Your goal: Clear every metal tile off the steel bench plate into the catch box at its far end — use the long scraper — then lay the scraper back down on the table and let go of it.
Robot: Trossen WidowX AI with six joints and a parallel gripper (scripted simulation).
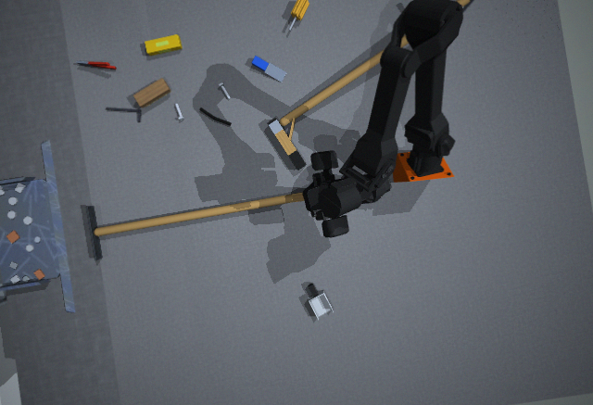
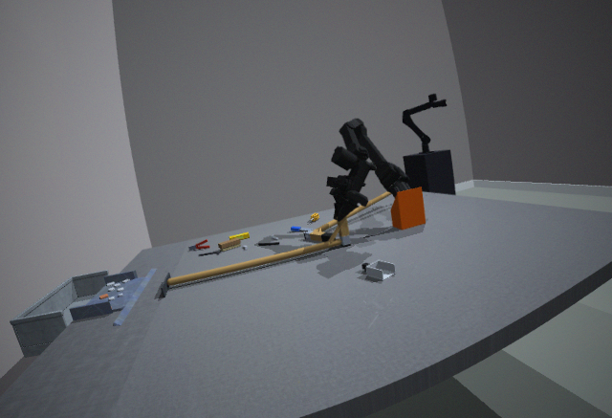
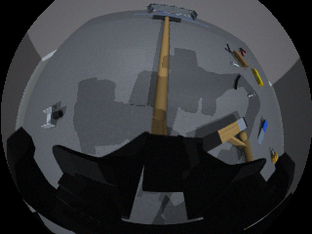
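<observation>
My gripper is shut on the near end of the long scraper, a wooden handle with a dark blade. The scraper stretches left over the table. Its blade sits on the table just short of the steel bench plate, not on it. Several metal tiles lie on the plate, white ones and orange ones. The catch box stands beyond the plate's far end; it is out of frame in the overhead view.
A blue-grey strip lies across the plate's near end. A second long wooden tool runs under the arm. Loose tools lie at the back: yellow block, wooden block, red pliers, screwdriver. A metal clamp lies in front.
</observation>
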